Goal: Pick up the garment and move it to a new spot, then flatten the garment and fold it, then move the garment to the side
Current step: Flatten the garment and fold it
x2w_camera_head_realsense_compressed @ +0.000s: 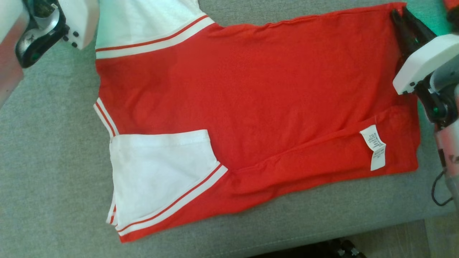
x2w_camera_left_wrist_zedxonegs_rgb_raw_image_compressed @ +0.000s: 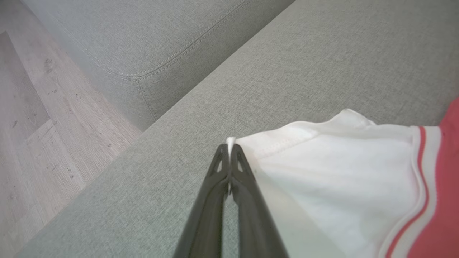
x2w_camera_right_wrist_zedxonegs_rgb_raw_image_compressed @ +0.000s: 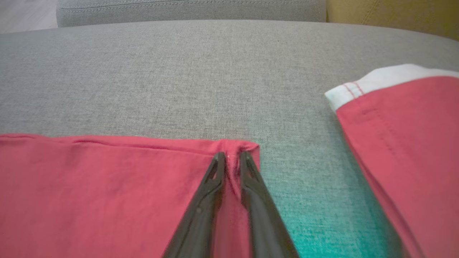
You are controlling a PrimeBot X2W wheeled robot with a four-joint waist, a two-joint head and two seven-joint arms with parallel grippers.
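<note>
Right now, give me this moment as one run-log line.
red-and-white T-shirt: flat on grey sofa cushion | left gripper: shut on white sleeve | right gripper: closing on red hem corner

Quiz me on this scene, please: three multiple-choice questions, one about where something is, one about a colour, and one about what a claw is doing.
1. Where does the shirt lie?
A) on a wooden floor
B) on a grey sofa cushion
C) on a kitchen table

2. What colour are its sleeves?
A) white
B) blue
C) black

3. What is the right gripper doing?
A) hanging open above the shirt
B) pinching the shirt's red corner
C) holding a cup

Answers:
1 B: grey woven upholstery shows under and around the shirt in the head view.
2 A: both sleeves are white, joined to the red body by red-striped bands.
3 B: the right wrist view shows red cloth bunched between its two fingers.
</note>
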